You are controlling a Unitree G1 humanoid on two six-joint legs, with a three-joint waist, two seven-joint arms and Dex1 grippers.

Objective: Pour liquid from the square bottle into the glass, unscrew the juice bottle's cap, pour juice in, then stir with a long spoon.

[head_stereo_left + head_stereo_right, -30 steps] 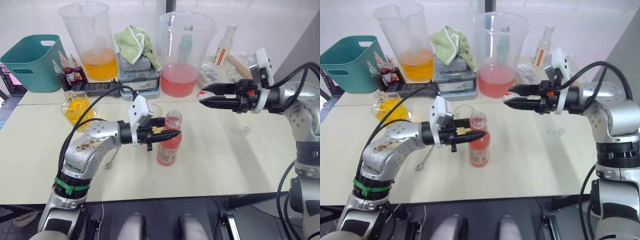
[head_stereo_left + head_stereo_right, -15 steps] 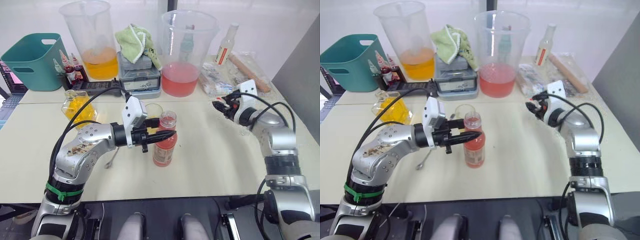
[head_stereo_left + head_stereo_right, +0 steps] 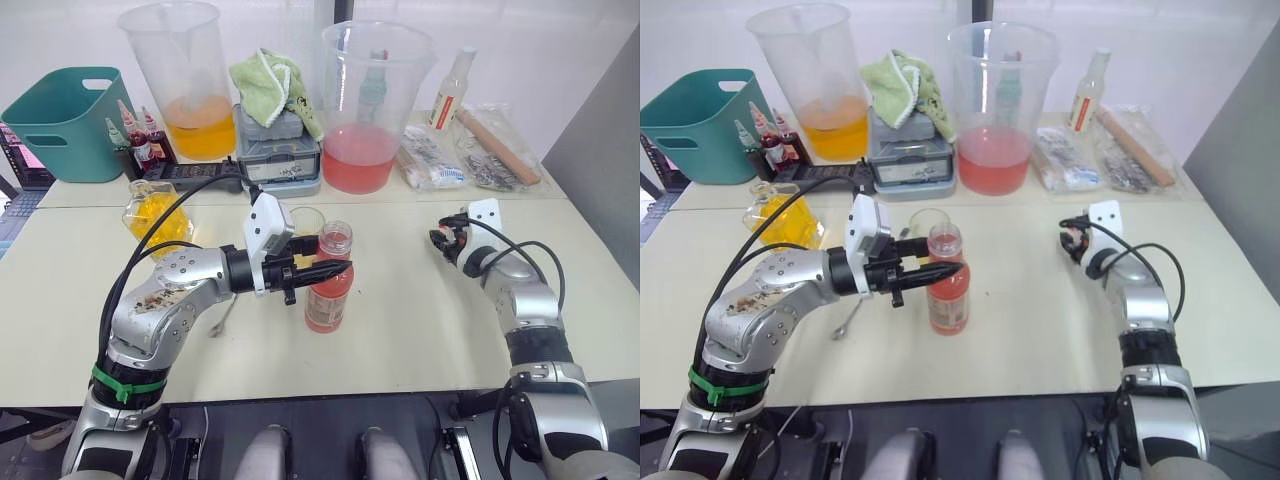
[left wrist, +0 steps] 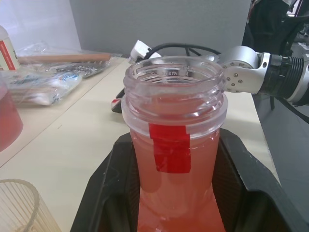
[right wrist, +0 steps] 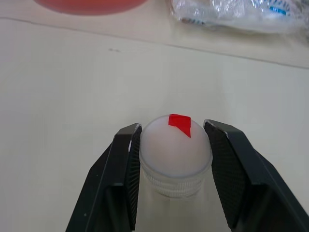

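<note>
The juice bottle (image 3: 327,295) stands uncapped mid-table, pink-red liquid inside. My left gripper (image 3: 335,267) is shut on its neck, and its open mouth (image 4: 174,72) shows in the left wrist view. My right gripper (image 3: 438,241) is low over the table at the right, shut on the white cap (image 5: 176,152) with the red mark. The small glass (image 3: 306,219) stands just behind the left gripper. The square bottle (image 3: 154,213) of yellow liquid sits at the far left. The long spoon (image 3: 848,320) lies partly hidden under my left arm.
Two big beakers (image 3: 190,85) (image 3: 372,100) stand at the back, with a scale and green cloth (image 3: 275,120) between them. A teal basket (image 3: 65,120) and small dropper bottles (image 3: 135,140) are back left. A pale bottle (image 3: 452,90) and wrapped packets (image 3: 470,155) are back right.
My right arm has swung from high above mid-table down and to the right, close to the table. The left gripper and the juice bottle have stayed put.
</note>
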